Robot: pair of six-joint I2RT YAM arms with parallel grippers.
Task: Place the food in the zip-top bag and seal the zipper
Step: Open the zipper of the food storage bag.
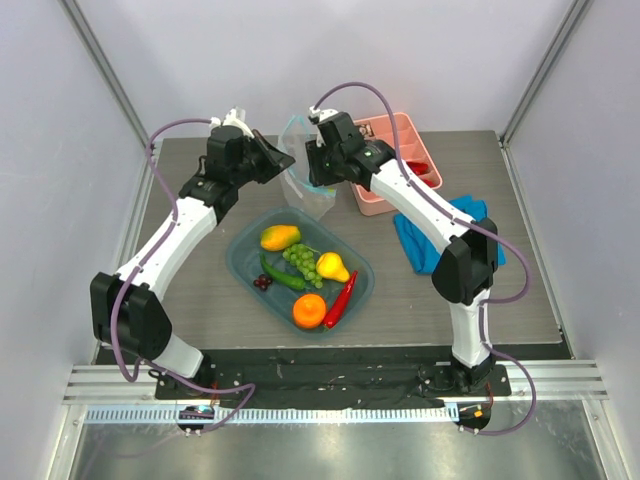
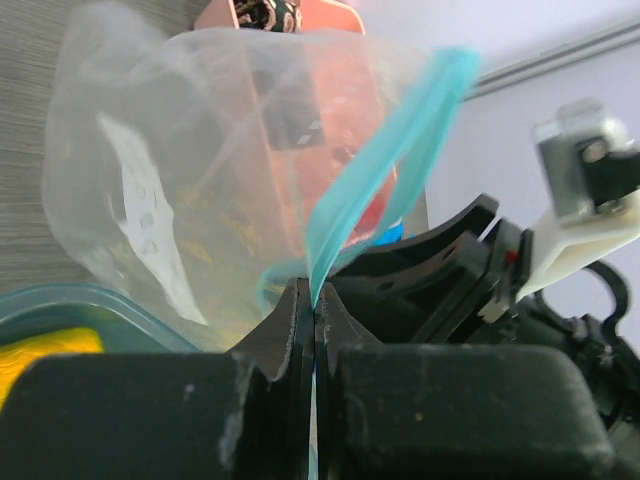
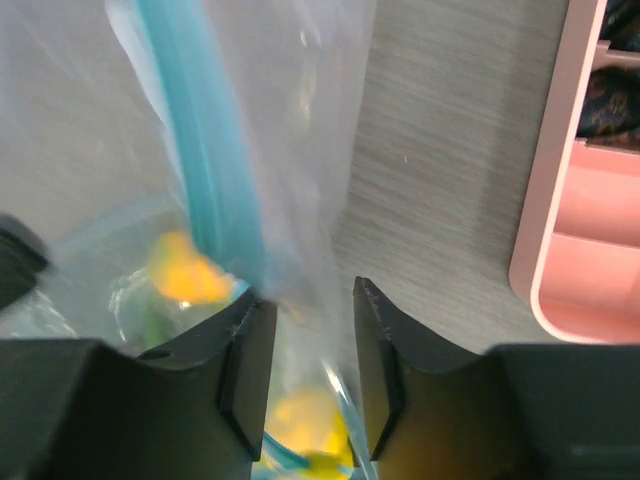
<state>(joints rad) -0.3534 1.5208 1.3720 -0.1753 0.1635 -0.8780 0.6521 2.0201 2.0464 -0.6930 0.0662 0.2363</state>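
At the left, the left fingers (image 2: 290, 345) are pressed fully together on the zipper (image 2: 390, 165), so that one end of the light blue strip is pinched. From that pinch the zip-top bag (image 2: 170, 200) is hung mouth-up over the worktop (image 1: 180, 290), between the two arms. Its lower end reaches to about the far rim of the teal tray (image 1: 234, 258); whether it rests there cannot be told.

The bag is judged to be very light, limp and slippery. The clear film is likely to crumple or slide out of a loose pinch, and the strip is taken to be the only firmer part, so hold is best taken on the strip itself, near its ends.

The food (image 1: 300, 262) is all seen lying in the tray, nearer the arm bases than the bag, and none is seen inside the bag. The pieces are judged small, light and rounded, and apt to roll.

Further right, the right fingers (image 3: 245, 385) are set partway open. Bag film lies in the gap, while the blue strip runs just outside it, against the left-hand finger. Nothing is clamped there yet.
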